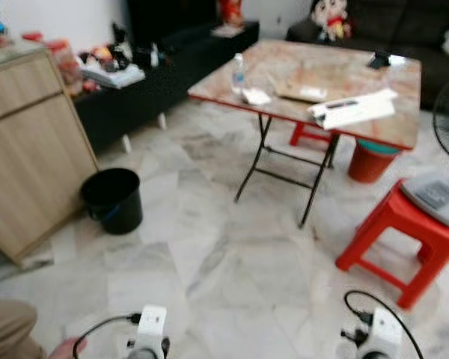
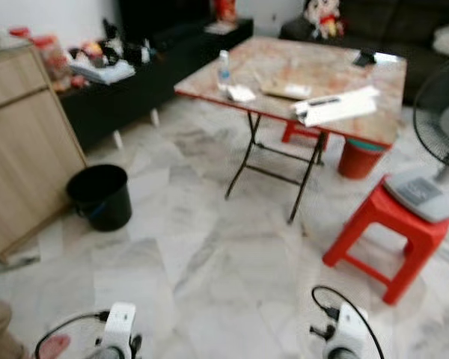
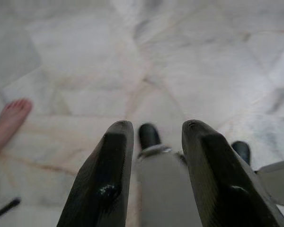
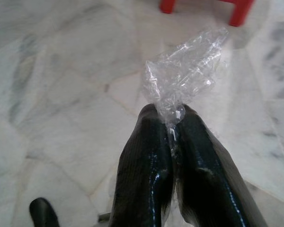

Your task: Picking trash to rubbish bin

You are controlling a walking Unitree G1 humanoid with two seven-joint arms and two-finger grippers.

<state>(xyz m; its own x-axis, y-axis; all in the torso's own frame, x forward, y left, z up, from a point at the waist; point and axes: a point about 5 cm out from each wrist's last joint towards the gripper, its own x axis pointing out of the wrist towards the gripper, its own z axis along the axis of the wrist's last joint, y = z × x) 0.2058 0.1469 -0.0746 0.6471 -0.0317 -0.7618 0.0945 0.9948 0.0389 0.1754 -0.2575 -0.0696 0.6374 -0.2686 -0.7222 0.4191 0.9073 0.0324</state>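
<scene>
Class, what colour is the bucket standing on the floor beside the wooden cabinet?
The bucket is black, clearest in the left eye view.

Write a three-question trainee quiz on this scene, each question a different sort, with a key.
1. True or false: the right gripper is shut on a crumpled piece of clear plastic wrap.
2. Multiple choice: the round black plastic bin stands
A) under the folding table
B) on the marble floor beside the light wooden cabinet
C) on the red plastic stool
3. Fill in: the left gripper has its fingers ____ and holds nothing.

Key:
1. True
2. B
3. open
</scene>
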